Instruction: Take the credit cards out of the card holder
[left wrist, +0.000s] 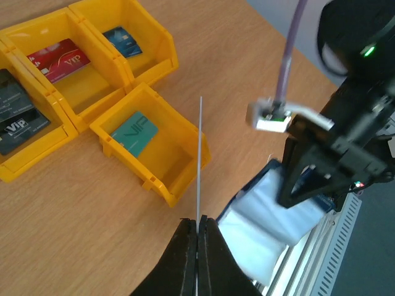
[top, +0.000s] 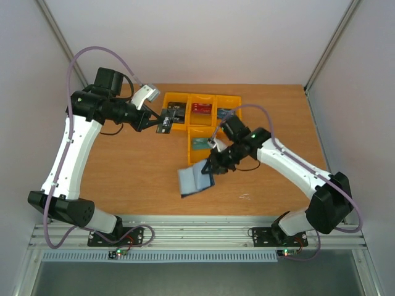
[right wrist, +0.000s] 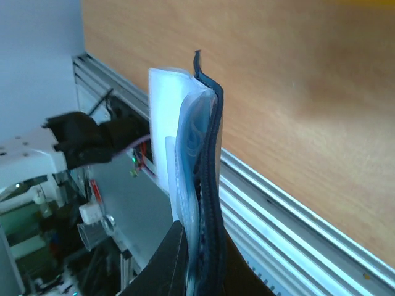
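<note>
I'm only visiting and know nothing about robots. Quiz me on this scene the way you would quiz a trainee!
1. Pick one: the right gripper is clamped on A) a pen, B) the card holder, C) nothing.
2. True or false: each of the four yellow bins has at least one card in it.
3. Fill in: the left gripper pinches a thin ____, seen edge-on from its own wrist camera.
Key: 1 B. 2 True; the lone bin in front, for instance, holds the teal card. 3 card.
</note>
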### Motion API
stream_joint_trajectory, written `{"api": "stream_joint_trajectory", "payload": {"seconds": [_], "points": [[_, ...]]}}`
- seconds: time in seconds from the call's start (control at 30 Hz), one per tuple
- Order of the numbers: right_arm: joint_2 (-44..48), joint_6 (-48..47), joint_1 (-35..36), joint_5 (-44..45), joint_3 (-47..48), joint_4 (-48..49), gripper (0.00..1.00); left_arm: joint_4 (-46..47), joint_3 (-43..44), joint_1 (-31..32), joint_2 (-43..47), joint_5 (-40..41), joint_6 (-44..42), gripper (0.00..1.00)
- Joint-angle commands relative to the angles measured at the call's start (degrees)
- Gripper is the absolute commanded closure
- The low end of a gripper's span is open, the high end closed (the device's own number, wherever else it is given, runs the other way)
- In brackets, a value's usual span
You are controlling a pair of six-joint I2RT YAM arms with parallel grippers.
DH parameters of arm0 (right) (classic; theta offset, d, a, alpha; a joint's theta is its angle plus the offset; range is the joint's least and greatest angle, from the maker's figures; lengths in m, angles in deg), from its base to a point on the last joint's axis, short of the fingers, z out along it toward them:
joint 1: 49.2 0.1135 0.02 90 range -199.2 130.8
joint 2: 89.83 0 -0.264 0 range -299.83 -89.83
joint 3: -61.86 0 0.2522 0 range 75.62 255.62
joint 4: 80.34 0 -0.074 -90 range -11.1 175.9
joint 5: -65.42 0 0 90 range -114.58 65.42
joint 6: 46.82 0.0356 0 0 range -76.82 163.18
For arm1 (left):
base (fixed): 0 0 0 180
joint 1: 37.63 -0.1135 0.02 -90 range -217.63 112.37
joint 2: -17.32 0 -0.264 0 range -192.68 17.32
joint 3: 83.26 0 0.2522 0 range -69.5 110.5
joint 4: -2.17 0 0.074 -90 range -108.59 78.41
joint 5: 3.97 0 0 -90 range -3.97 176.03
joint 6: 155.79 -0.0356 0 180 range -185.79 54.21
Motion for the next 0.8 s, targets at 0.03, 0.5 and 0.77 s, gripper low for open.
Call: {"api": "stream_joint_trajectory", "payload": {"seconds": [0.03,0.5,0.77], "points": [[1.13,11.20,1.49,-2.34,-12.17,10.48,0.99,1.51,-0.76,-0.01,0.48,-1.04,-0.31,1.00],[0.08,-6.48,1.11,35.03,12.23,-25.18,0.13,-7.76,2.01,2.51,0.30,-5.66,-11.09,1.00],[3.90,-25.78,6.29,10.65,30.64,-14.85,0.12,-14.98,3.85,7.40,-0.03,-8.29,-17.15,1.00]]}}
